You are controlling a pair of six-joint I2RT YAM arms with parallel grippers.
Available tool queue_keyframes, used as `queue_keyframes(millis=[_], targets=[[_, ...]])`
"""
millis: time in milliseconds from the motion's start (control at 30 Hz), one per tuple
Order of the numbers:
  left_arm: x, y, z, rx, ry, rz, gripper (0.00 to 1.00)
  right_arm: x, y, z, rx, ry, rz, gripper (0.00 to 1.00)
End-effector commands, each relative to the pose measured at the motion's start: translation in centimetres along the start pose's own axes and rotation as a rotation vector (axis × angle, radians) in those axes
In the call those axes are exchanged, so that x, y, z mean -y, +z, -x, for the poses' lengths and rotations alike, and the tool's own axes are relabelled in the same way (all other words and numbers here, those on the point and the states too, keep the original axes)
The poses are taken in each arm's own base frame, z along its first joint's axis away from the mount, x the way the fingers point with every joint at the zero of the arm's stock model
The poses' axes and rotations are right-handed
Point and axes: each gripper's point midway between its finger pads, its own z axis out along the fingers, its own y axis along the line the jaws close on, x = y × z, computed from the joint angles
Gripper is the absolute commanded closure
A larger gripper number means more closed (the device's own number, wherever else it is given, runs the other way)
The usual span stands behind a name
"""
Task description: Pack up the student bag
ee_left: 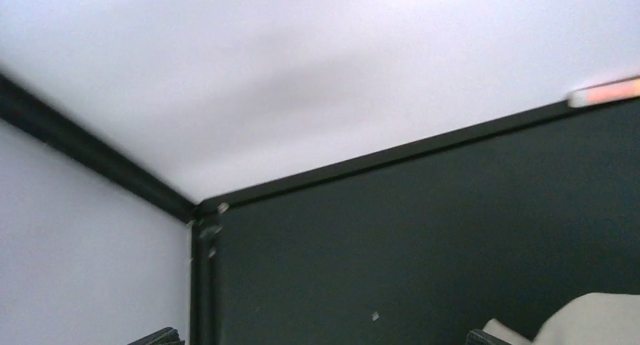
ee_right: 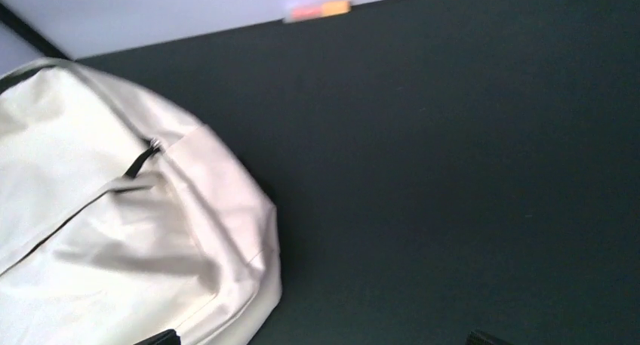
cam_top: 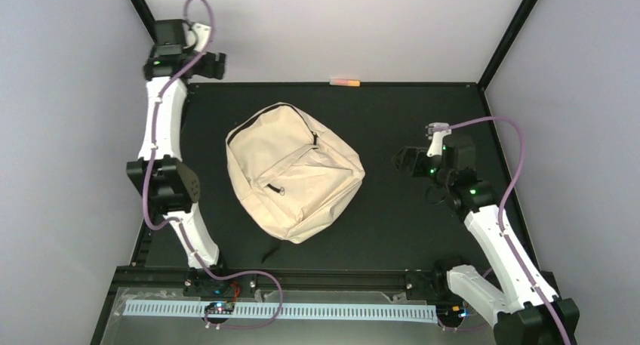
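Student bag (cam_top: 294, 171): cream fabric, lying flat near the middle of the black table (cam_top: 423, 239), with its front zip pocket (cam_top: 302, 186) uppermost. A black strap (cam_top: 270, 254) trails from the bag's near edge.

Left gripper (cam_top: 217, 64): raised over the far left corner of the table, well apart from the bag. In the left wrist view only the fingertips (ee_left: 160, 336) show, at the lower edge. They are spread wide with nothing between them, and a corner of the bag appears at lower right.

Right gripper (cam_top: 404, 161): to the right of the bag and pointed toward it, near but apart. In the right wrist view its fingertips (ee_right: 162, 337) are likewise spread, with mostly bare table between them. The bag fills the left part of that view, and its edge lies to the right of the left fingertip.

A small pink-and-orange object (cam_top: 346, 81) lies at the far edge of the table against the back wall, well apart from the bag and both grippers.
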Motion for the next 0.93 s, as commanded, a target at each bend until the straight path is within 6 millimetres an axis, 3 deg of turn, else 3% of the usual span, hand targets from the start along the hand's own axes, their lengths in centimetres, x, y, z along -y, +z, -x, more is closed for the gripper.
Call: queue_keyframes(millis=[0,133,267,400,567,633,800,900], targets=[[-3.7,-2.3,-3.1,-0.035,-0.131,-0.008,0.01,3.1,-0.9,2.6,0.117,0.056,-0.068,0.0],[-4.8,-1.9,-10.1,-0.139,-0.224,0.008,0.01,8.2,-2.7,5.3,0.307,0.187,-0.158,0.0],[-4.8,-2.6,-15.1,-0.11,-0.289,0.079,0.01,12.5,-3.5,5.9,0.442,0.251,-0.315,0.0],[-2.5,-3.5,-19.2,-0.015,-0.325,0.114,0.01,15.1,-4.0,5.4,0.483,0.308,-0.451,0.0],[2.1,-4.7,-21.0,0.211,-0.332,0.018,0.01,18.0,-4.0,3.0,0.534,0.349,-0.575,0.0],[2.9,-5.4,-21.4,0.262,-0.348,0.016,0.01,18.9,-3.9,1.9,0.532,0.355,-0.621,0.0],[5.2,-4.7,-22.8,0.256,-0.338,-0.007,0.01,20.2,-4.1,0.1,0.562,0.377,-0.682,0.0],[5.4,-4.3,-23.1,0.263,-0.325,0.001,0.01,20.4,-3.8,-0.4,0.551,0.375,-0.688,0.0]])
